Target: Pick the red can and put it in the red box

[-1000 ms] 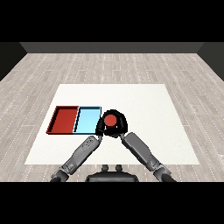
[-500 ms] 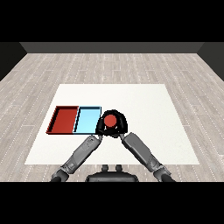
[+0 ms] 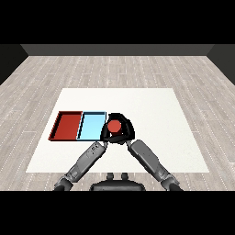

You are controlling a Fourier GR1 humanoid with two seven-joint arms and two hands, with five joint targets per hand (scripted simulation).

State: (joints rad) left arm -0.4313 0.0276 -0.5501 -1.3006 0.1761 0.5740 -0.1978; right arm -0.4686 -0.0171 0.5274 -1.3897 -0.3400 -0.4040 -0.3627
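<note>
Trays: two; red can (image 3: 114, 125): one; hands: two.

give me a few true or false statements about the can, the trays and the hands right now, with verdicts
1. The round red can lies inside the flat red tray. False: it sits to the right of both trays, above the white table, ringed by black fingers.
2. The red tray lies left of the flat light blue tray. True.
3. The black right hand curls round the can. True.
4. The black left hand rests in the light blue tray. False: it is beside the can, at that tray's right edge.
5. The light blue tray holds a second can. False: nothing shows in it.
</note>
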